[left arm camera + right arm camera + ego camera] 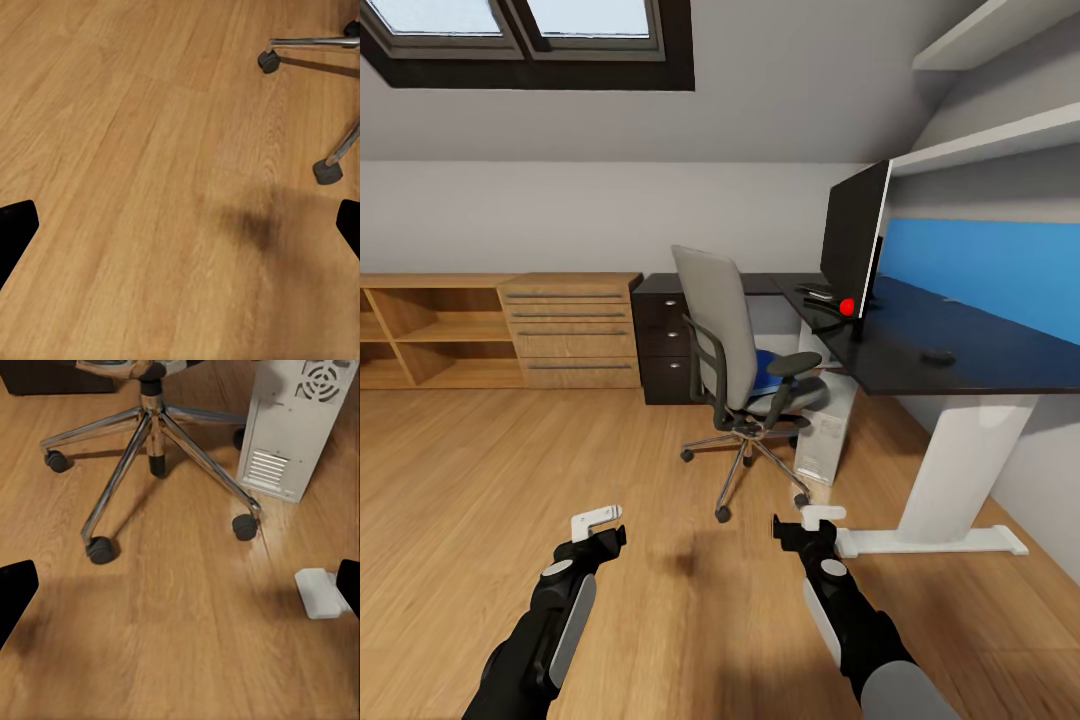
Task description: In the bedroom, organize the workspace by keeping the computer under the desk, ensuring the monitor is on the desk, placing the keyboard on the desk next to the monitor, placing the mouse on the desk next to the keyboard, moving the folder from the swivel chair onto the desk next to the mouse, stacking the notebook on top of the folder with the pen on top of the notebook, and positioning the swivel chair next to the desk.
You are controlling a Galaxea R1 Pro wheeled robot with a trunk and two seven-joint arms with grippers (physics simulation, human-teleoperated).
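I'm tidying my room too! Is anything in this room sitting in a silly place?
Yes. The blue folder lies on the seat of the swivel chair, not on the desk where paperwork belongs. The monitor stands on the desk with its screen facing the chair's side. Nothing looks spilled or broken.

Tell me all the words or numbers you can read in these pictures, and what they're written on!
None: no words, numbers or brand names can be read anywhere.
The monitor has a black screen with no text, just a plain red dot at its lower corner.
The computer case shows vents and a fan grille, no label.
The folder on the swivel chair is plain blue.
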